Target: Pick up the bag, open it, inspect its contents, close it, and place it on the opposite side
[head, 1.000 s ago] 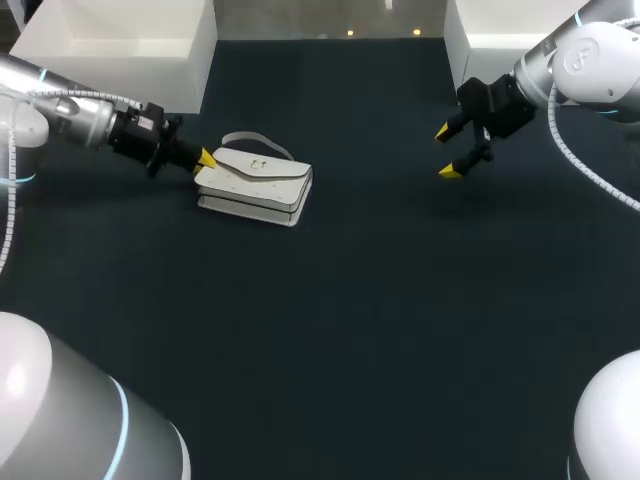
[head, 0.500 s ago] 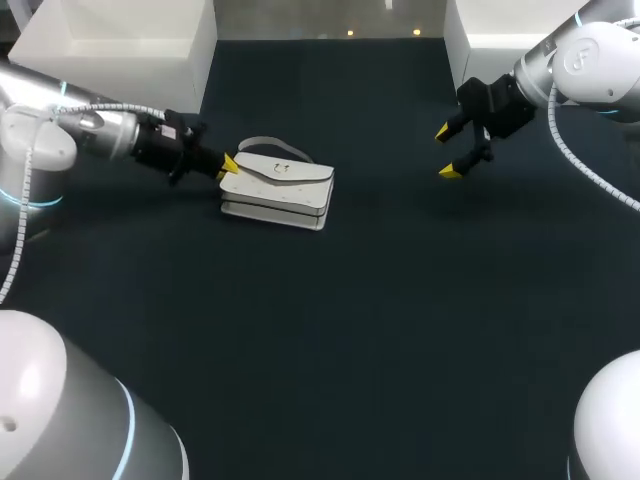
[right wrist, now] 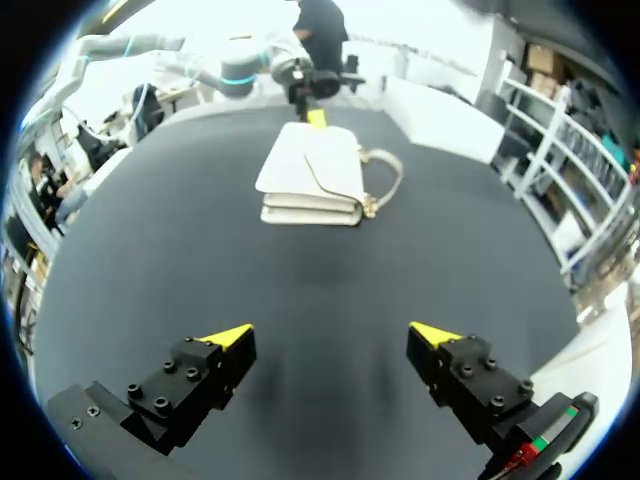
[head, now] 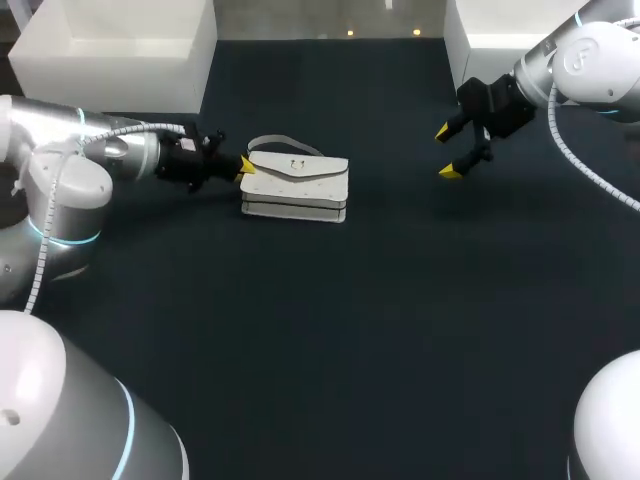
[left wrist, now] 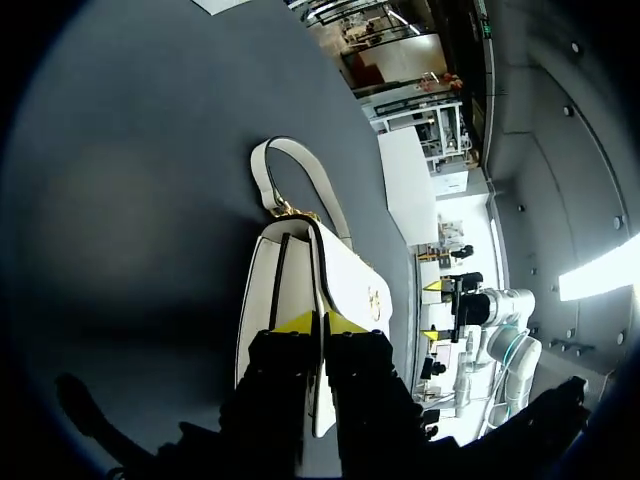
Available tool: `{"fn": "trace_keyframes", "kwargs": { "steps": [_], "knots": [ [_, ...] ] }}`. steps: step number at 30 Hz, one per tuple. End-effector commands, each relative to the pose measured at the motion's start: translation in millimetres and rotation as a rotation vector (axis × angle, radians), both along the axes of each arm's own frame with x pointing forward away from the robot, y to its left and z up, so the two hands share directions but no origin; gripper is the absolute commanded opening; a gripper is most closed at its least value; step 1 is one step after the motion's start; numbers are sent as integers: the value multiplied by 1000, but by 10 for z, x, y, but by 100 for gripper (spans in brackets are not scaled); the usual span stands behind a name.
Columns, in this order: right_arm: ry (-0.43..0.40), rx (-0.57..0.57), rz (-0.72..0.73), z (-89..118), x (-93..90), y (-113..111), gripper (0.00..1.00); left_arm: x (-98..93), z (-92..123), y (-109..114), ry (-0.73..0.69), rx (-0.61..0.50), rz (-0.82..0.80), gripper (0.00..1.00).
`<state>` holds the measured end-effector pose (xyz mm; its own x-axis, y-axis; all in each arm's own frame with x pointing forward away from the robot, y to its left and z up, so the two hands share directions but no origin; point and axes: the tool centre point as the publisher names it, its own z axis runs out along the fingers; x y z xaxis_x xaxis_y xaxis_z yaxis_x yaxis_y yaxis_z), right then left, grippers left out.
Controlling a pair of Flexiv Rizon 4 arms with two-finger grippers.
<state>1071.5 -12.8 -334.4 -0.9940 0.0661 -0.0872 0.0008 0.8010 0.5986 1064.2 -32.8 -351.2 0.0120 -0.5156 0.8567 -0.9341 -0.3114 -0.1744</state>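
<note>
Two pincers, one white leather flap handbag (head: 295, 185): the left pincer (head: 243, 167) grips its end, the right pincer (head: 446, 152) hangs well apart.
On the dark desk (head: 350, 330) the handbag lies flat toward the far edge, left of the middle, its long axis running left to right in line with the left arm and its looped strap (head: 275, 142) on the far side. The left pincer meets its left end, nearly closed, yellow tips seemingly clenched on the thin flap edge (left wrist: 318, 262). The right pincer, released wide and holding nothing, hangs over the far right part, with the handbag ahead of it. Judging by this, any lift hangs from that one end.
</note>
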Motion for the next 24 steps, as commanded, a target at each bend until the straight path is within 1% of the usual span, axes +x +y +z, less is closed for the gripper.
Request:
{"fn": "trace_keyframes", "kwargs": {
  "steps": [1, 9, 13, 14, 15, 16, 17, 19, 20, 22, 24],
  "knots": [
    [0, 1, 1, -6, 9, -1, 100, 10, -45, -66, -73, -7, 113, 0],
    [0, 1, 1, -6, 9, -1, 100, 45, -83, -189, -58, -16, 67, 0],
    [0, 1, 1, -6, 9, -1, 100, 57, -70, -211, -51, 5, 48, 0],
    [0, 1, 1, -6, 9, -1, 100, 53, -54, -215, -54, 14, 44, 15],
    [0, 1, 1, -6, 9, -1, 100, 47, -35, -218, -54, 25, 39, 27],
    [0, 1, 1, -6, 9, -1, 100, 46, -22, -219, -52, 32, 36, 36],
    [0, 1, 1, -6, 9, -1, 100, 45, -14, -218, -52, 32, 32, 43],
    [0, 1, 1, -6, 9, -1, 100, 44, 7, -202, -46, 37, 22, 75],
    [0, 1, 1, -6, 9, -1, 100, 41, 19, -191, -41, 43, 14, 79],
    [0, 1, 1, -6, 9, -1, 100, 32, 53, -171, -32, 50, -5, 80],
    [0, 1, 1, -6, 9, -1, 100, 20, 88, -149, -12, 76, -33, 71]
  ]
}}
